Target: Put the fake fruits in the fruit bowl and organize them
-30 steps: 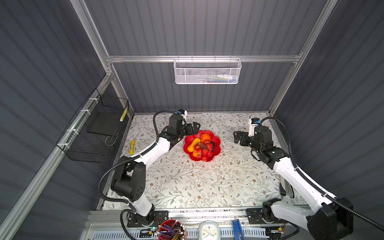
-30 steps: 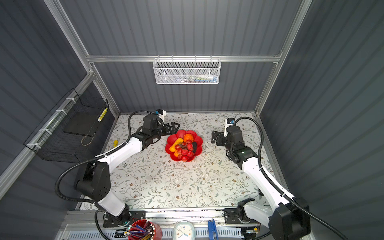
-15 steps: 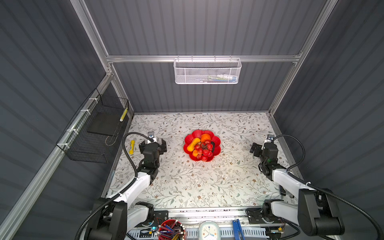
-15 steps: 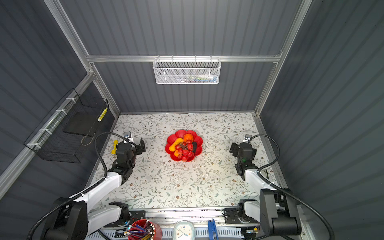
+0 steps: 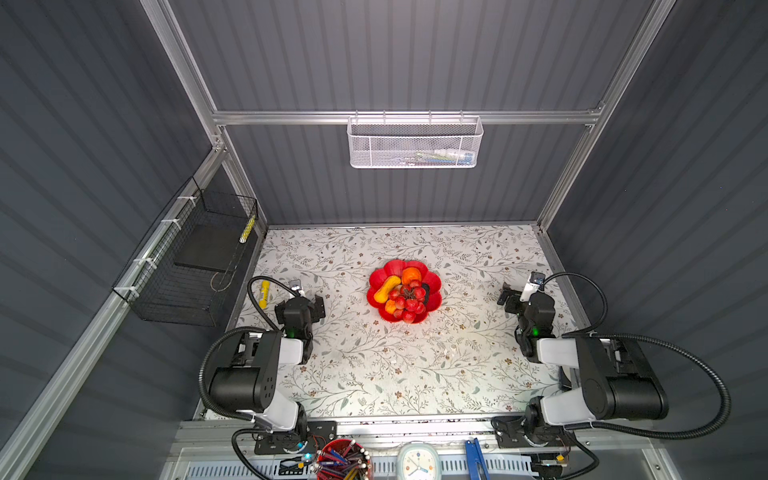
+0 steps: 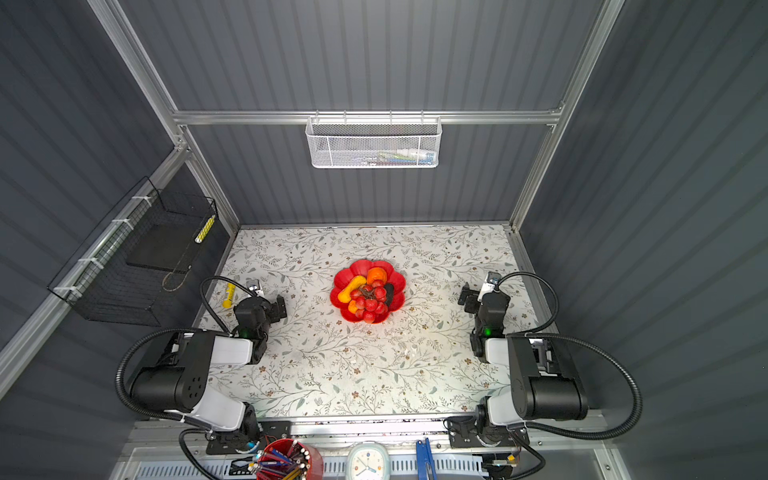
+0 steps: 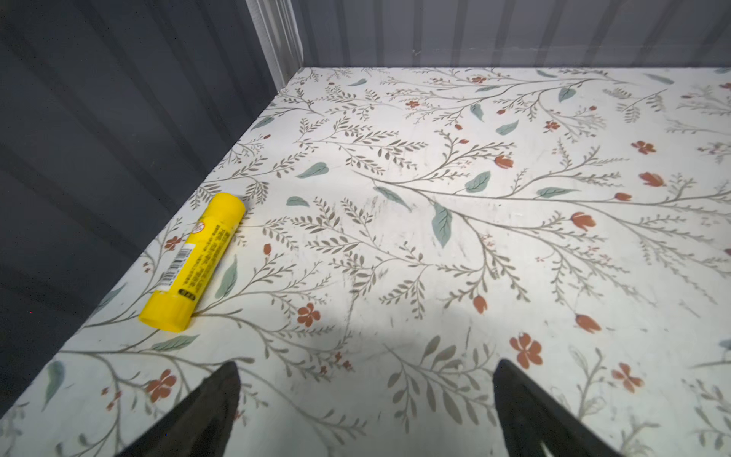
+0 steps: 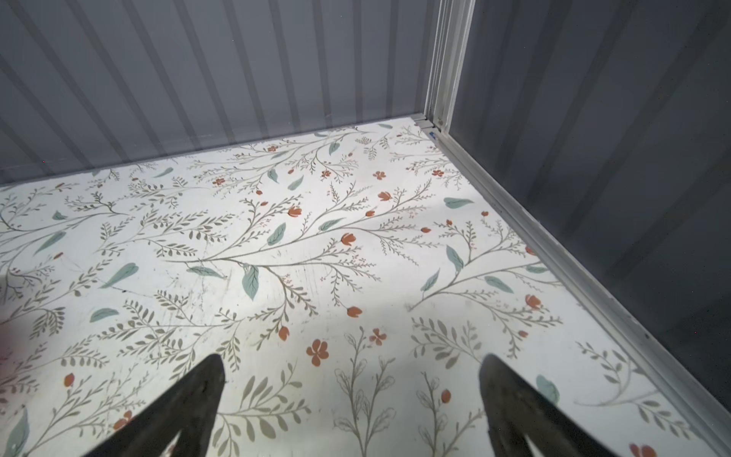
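Note:
In both top views the red flower-shaped fruit bowl (image 5: 434, 282) (image 6: 341, 277) sits mid-table. The fake fruits lie inside it: a red grape bunch (image 5: 405, 302) (image 6: 370, 302), a yellow oblong fruit (image 5: 386, 289), a round orange (image 5: 411, 275) and a dark avocado (image 5: 425, 291). My left gripper (image 5: 309, 297) (image 7: 366, 372) rests low at the table's left, well apart from the bowl. It is open over bare table. My right gripper (image 5: 517, 293) (image 8: 352, 368) rests at the right side, also open and empty. Only the right wrist view shows the bowl, a blurred red edge at its left border.
A yellow glue stick (image 7: 197, 257) (image 5: 264, 293) lies by the left wall, beside the left gripper. A black wire basket (image 5: 195, 257) hangs on the left wall and a white mesh basket (image 5: 415, 143) on the back wall. A red pen cup (image 5: 340, 461) and a clock (image 5: 415, 463) stand at the front edge.
Both arms have drawn back from the bowl's sides to folded poses near the front corners. Both grippers stayed open and the fruits stayed in the bowl.

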You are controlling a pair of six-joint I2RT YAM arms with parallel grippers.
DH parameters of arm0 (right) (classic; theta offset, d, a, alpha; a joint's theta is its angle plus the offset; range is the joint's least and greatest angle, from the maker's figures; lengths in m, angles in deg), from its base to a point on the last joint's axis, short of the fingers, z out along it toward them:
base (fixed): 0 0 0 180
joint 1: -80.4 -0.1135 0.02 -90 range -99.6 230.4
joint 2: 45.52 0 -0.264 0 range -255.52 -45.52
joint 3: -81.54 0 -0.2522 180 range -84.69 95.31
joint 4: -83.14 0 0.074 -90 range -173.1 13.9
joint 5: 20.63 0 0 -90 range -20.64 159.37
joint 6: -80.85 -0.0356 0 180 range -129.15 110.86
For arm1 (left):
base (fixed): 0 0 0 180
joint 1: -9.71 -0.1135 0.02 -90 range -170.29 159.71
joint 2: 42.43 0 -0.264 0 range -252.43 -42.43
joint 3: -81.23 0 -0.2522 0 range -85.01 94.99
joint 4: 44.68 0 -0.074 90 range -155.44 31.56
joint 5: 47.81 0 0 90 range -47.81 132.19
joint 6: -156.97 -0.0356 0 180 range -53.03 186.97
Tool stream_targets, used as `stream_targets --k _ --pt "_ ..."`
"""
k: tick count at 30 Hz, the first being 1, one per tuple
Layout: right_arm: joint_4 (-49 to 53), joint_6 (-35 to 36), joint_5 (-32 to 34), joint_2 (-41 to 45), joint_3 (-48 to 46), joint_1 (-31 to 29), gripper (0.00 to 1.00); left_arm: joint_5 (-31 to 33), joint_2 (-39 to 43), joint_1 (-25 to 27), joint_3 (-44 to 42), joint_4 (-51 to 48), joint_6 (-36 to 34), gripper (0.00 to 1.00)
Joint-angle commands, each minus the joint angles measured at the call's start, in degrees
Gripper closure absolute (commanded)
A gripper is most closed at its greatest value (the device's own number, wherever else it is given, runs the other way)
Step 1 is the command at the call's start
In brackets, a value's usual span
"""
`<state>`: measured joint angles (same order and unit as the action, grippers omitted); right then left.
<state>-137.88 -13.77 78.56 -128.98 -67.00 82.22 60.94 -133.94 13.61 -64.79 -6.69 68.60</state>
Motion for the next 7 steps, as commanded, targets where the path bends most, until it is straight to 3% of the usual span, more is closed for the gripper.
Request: stream_targets --k 1,4,7 --pt "-2.2 0.9 -0.7 -0.2 0.3 -0.2 0.01 -2.2 -4.0 -0.3 1.2 7.9 0.8 0.00" --pt "-1.9 0.8 -1.4 -0.1 0.4 0.1 0.01 -2.1 -6.4 -0.3 1.3 11.0 0.6 0.00" --pt "-2.8 1.9 -3.9 -0.1 0.0 0.1 0.01 -0.4 -5.8 -0.3 2.0 7.9 1.6 0.00"
